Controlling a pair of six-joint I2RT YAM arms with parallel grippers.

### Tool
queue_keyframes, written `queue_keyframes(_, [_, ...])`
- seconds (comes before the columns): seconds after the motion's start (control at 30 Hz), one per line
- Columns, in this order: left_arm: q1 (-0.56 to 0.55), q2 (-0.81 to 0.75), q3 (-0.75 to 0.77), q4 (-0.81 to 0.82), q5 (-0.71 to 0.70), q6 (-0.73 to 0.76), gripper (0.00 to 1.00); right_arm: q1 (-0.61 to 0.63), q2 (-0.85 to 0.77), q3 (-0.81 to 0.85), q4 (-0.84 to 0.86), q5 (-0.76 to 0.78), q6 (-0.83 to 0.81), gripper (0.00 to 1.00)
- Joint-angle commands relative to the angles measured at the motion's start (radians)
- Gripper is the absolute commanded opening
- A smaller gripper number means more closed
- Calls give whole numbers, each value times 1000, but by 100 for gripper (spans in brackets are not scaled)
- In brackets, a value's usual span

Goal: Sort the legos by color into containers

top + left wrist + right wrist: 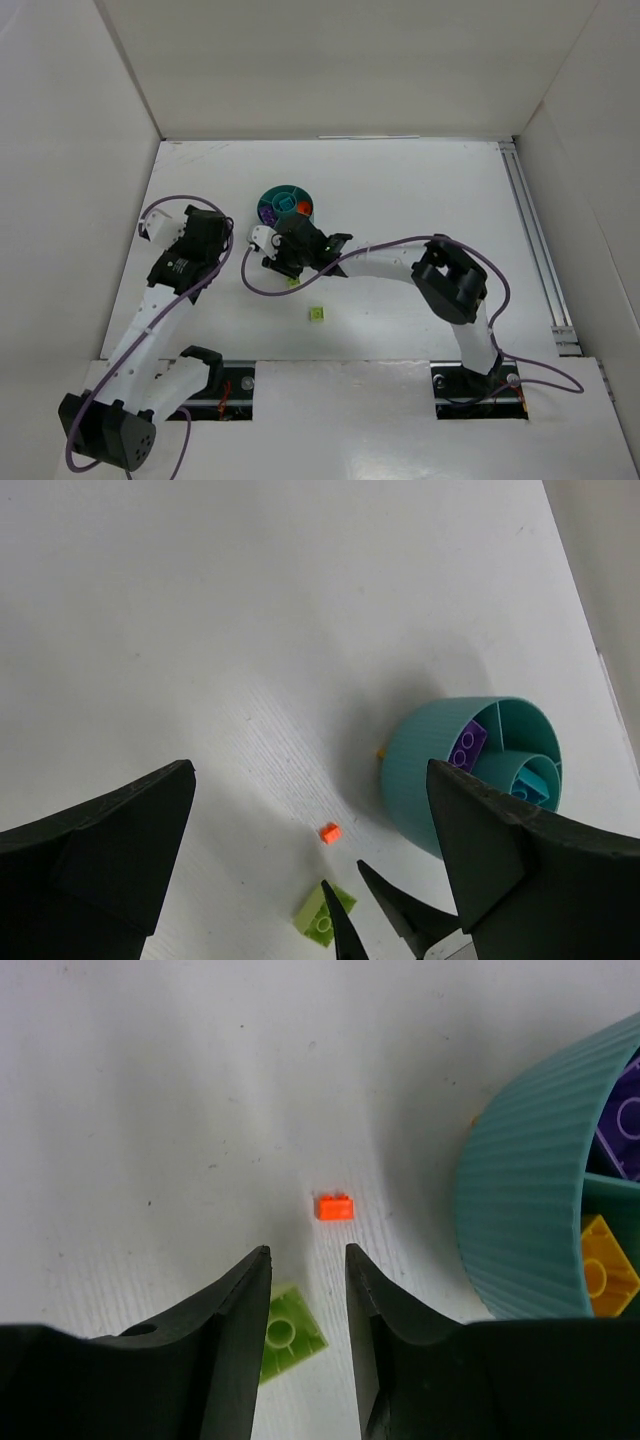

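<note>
— So, how far along is the sorting?

— Partway, I'd say. The teal dish (530, 1210) already holds a purple brick (625, 1120) in one wedge, a yellow brick (605, 1275) in the next, and a teal brick (530, 785) in the round middle well. Loose on the table (400, 190) are a tiny orange piece (334, 1206), a lime brick (285, 1335) and, nearer the arm bases, a second lime brick (317, 313).

— Which arm is working?

— The right gripper (306, 1252) hangs low over the table, fingers apart with nothing between them. The orange piece lies just ahead of its tips, and the first lime brick sits partly under one finger. The left gripper (310, 780) is spread wide and empty, off to the dish's side.

— And the pieces themselves?

— Very small against the dish. The orange one is a speck with a studded top; the lime brick is flat with round studs.
</note>
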Motion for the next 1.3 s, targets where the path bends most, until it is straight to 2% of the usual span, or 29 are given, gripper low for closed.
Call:
queue_keyframes(0.0, [59, -8, -5, 87, 103, 69, 100, 6, 27, 73, 48, -7, -8, 41])
queue_keyframes(0.4, [68, -85, -43, 96, 93, 78, 100, 6, 146, 182, -10, 60, -8, 45])
queue_keyframes(0.77, [68, -85, -52, 96, 83, 69, 100, 6, 174, 173, -28, 88, 1, 45])
queue_keyframes(0.9, [68, -85, -52, 96, 83, 69, 100, 6, 174, 173, -37, 106, 2, 39])
queue_keyframes(0.97, [68, -85, -52, 96, 83, 69, 100, 6, 174, 173, -37, 116, 2, 32])
queue_keyframes(1.27, [68, -85, -52, 96, 83, 69, 100, 6, 174, 164, -37, 114, 0, 19])
